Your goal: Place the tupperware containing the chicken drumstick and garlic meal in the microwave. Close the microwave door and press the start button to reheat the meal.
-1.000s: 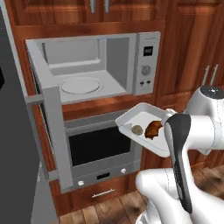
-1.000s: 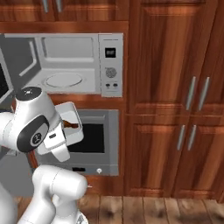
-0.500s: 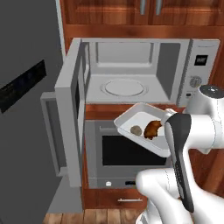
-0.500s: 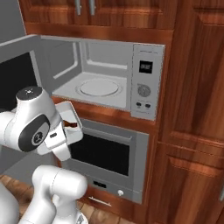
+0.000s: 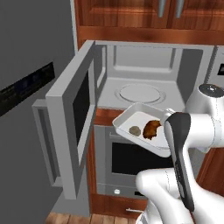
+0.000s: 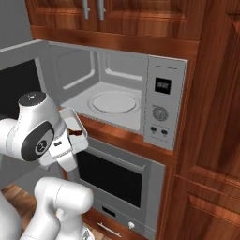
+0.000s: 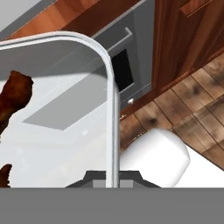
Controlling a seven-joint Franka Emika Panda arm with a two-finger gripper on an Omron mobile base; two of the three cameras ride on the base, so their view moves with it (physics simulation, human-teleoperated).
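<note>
Gripper (image 7: 112,175): pinching the tupperware (image 5: 131,119) by its rim, held in air. Inside: chicken drumstick (image 5: 151,129), garlic (image 5: 134,130). Beyond: microwave (image 5: 148,74) cavity open, unobstructed; microwave door (image 5: 74,113) swung wide leftward. Below: oven (image 6: 117,176), wood floor (image 7: 192,100).

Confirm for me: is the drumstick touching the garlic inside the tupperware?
Apart. The left base view shows a strip of white tray floor between the garlic and the chicken drumstick in the tupperware.

microwave door (image 5: 72,131) handle visible, chicken drumstick (image 7: 13,103) cropped
</note>
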